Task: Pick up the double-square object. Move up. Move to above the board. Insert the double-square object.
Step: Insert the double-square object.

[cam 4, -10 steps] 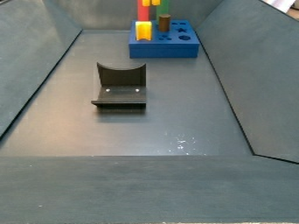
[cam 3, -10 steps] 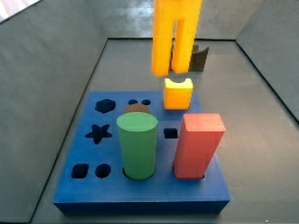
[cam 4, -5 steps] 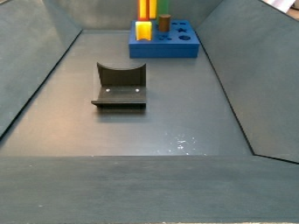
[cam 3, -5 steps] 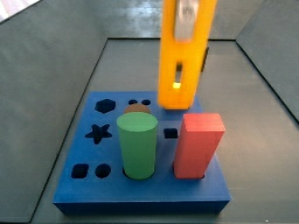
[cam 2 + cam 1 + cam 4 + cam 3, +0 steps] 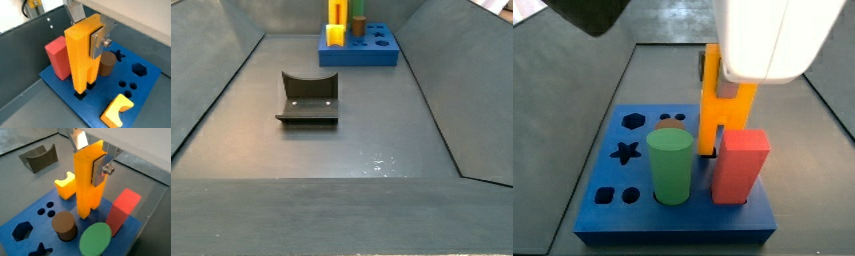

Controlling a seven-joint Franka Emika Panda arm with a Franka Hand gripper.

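A: Wrist view first: where is the hand point(image 5: 90, 159) against the double-square object point(image 5: 87, 183)?

B: It sits at the bar's top end. Its silver fingers point(image 5: 101, 170) are closed flat on the bar's sides, so the bar hangs upright below the hand.

A: And the bar relative to the board point(image 5: 143, 88)?

B: Its lower end stands at a small dark hole in the board, right beside the red block point(image 5: 58, 57). Whether it has gone in, I cannot tell.

A: Anything else near it?

B: In a side view the green cylinder point(image 5: 669, 166) stands just beside it, and the short yellow block point(image 5: 117, 110) rests on the board. The fixture point(image 5: 307, 97) stands well apart from the board.
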